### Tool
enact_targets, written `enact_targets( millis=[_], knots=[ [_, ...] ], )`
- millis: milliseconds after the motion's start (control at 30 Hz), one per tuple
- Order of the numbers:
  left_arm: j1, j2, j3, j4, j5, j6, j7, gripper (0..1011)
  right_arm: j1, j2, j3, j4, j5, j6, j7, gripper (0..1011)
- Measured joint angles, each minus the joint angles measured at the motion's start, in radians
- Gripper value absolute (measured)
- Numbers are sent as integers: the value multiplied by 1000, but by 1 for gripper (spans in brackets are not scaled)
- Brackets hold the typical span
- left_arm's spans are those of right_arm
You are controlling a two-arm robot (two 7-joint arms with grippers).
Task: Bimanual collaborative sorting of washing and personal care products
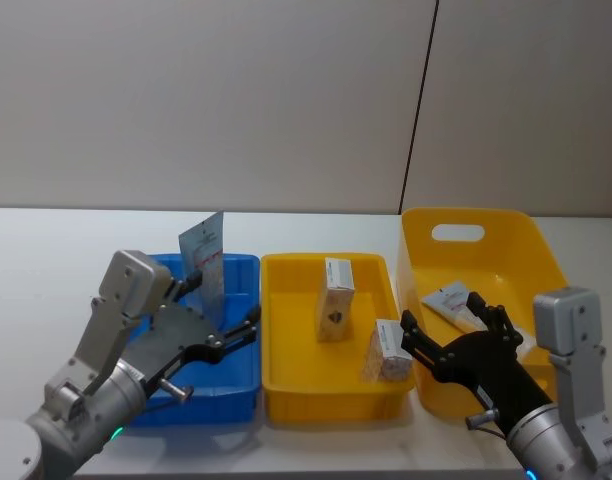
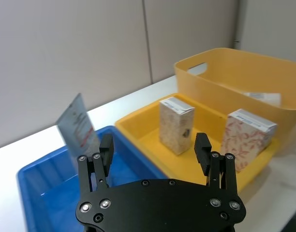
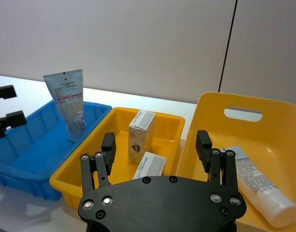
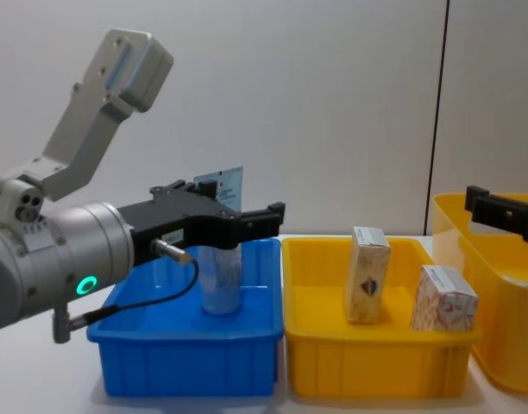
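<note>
A pale-blue squeeze tube (image 1: 207,260) stands upright, flat end up, in the blue bin (image 1: 221,405) beside the wide-open, empty left claw (image 2: 154,141), while a second tube (image 3: 257,179) lies flat in the tall yellow bin (image 1: 506,215) near the right claw (image 3: 155,139), likewise spread and holding nothing.
</note>
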Motion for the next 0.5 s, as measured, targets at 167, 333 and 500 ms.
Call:
enact_targets(
  millis=[167,333,500],
  knots=[
    [34,18,-7,-47,27,8,70,1001,0,0,0,0,0,0,0,1003],
    [62,31,-12,-86,50,14,129,1001,0,0,1,0,0,0,1,1003],
    [95,48,-18,-131,76,21,196,1001,-5,4,5,-6,8,7,12,1003]
  ],
)
